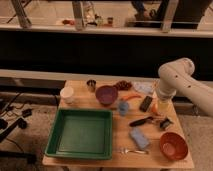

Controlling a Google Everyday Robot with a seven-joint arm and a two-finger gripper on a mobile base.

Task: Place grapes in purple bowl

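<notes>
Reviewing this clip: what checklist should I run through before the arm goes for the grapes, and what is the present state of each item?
1. Target visible: the grapes lie uncovered near the far edge of the table: ok.
2. Destination ready: the purple bowl sits open side up: ok.
3. Arm positioned: the gripper is raised on the right side over the orange, away from the grapes: not ok.
4. Gripper unloaded: cannot tell.
5. Short transfer: grapes and purple bowl are neighbours; the carrot piece and blue cup lie nearer the camera: ok.
</notes>
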